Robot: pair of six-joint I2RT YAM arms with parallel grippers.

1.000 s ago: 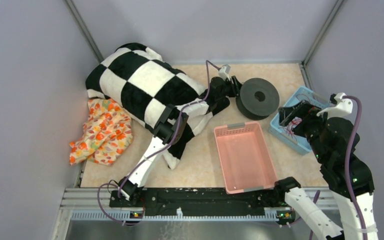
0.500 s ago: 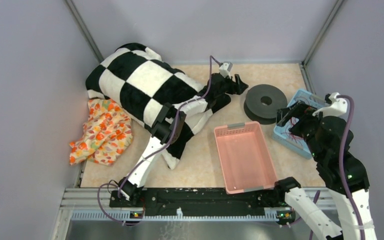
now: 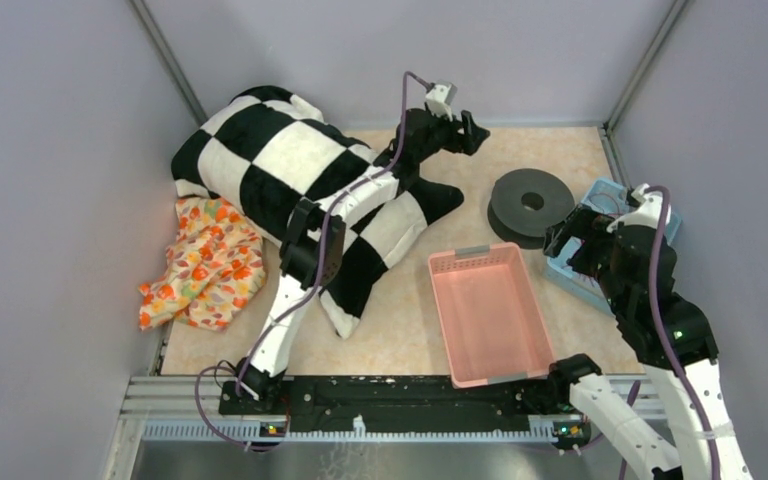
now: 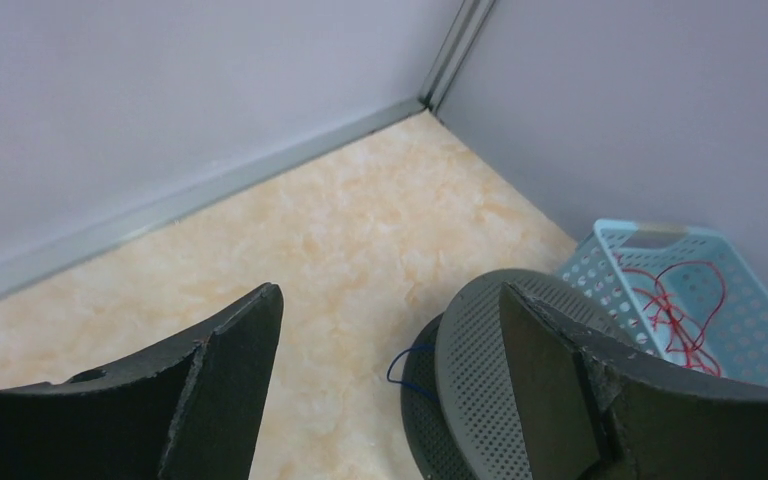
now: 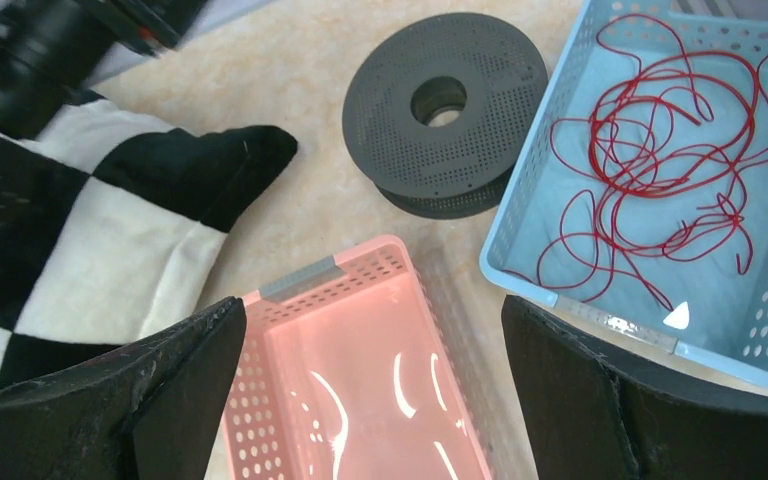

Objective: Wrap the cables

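A thin dark blue cable [image 4: 391, 367] shows only as a small loop sticking out between the flanges of a dark grey perforated spool [image 3: 532, 203], which lies flat on the table. The spool also shows in the left wrist view [image 4: 480, 380] and the right wrist view [image 5: 445, 110]. My left gripper [image 3: 476, 135] is open and empty, raised to the left of and behind the spool [image 4: 390, 300]. My right gripper [image 3: 560, 238] is open and empty [image 5: 370, 305], above the gap between the pink and blue baskets.
A blue basket [image 5: 520, 200] at the right holds tangled red wire [image 5: 650, 150]. An empty pink basket [image 3: 472, 255] stands at the middle front. A black-and-white checkered pillow [image 3: 290, 160] and an orange patterned cloth [image 3: 205, 265] lie at the left. Walls close in the table.
The spool went from tilted up at my left gripper to lying flat. My left gripper has lifted up and back from it. My right arm has drawn slightly left.
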